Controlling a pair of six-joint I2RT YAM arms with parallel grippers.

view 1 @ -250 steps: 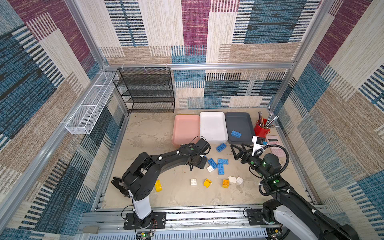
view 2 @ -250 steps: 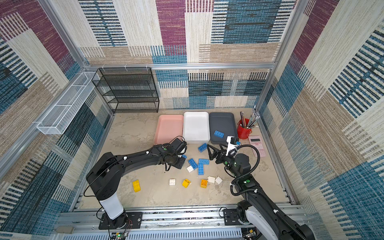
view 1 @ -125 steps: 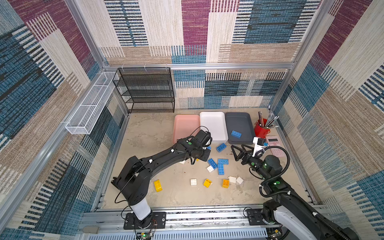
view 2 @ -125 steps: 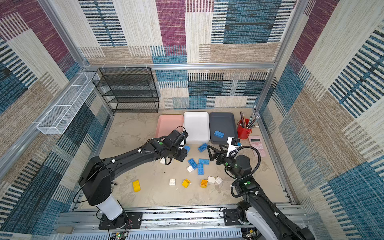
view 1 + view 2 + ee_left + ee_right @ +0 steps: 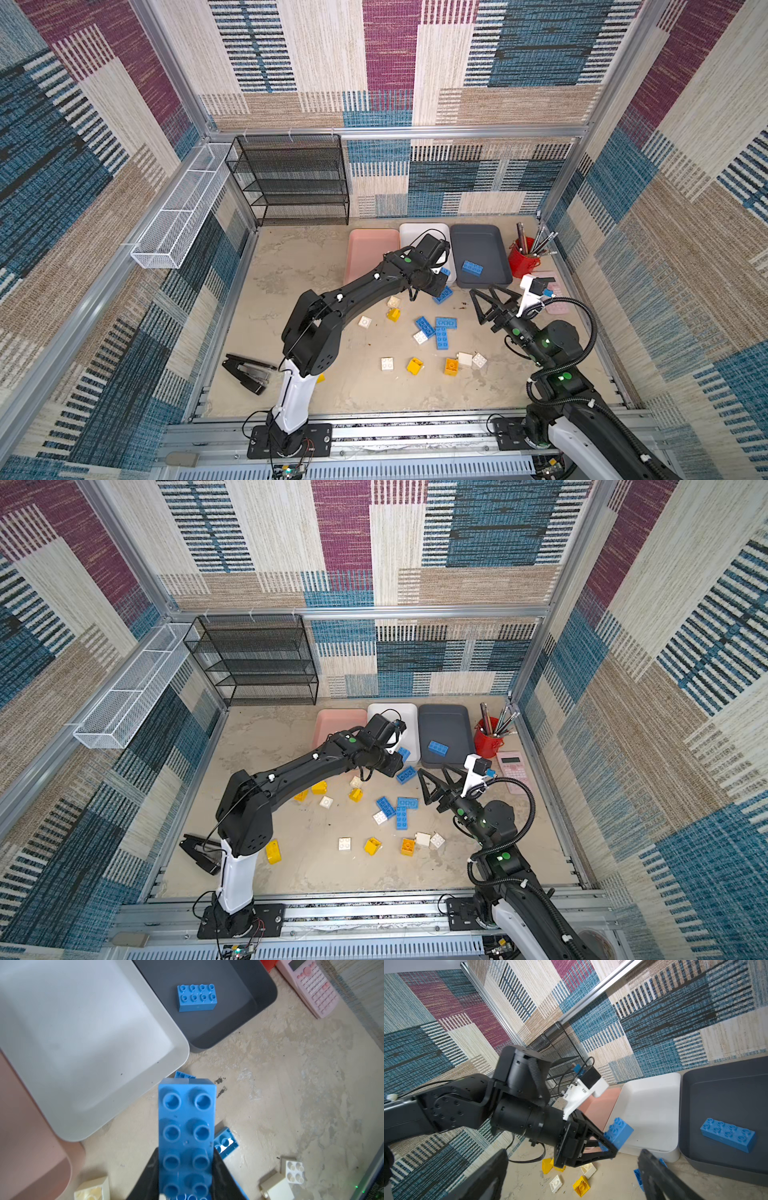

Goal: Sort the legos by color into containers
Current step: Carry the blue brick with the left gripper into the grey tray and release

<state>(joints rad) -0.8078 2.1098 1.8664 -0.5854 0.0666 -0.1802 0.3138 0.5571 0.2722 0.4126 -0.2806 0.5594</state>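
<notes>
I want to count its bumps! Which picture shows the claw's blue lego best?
The left wrist view: the blue lego fills the middle, studs showing, in the left claw. The right wrist view shows it sideways; both top views, just a blue corner.

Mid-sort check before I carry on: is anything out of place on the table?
A black stapler lies splayed open by the left arm, at its base, and is no part of the sort. One yellow brick sits apart near it. Nothing else stands out.

Blue, maroon and beige woven panels (image 5: pixel 324 62) form the walls; a black mesh shelf rack (image 5: pixel 291 183) stands left of centre on the mottled beige floor (image 5: pixel 291 262).
</notes>
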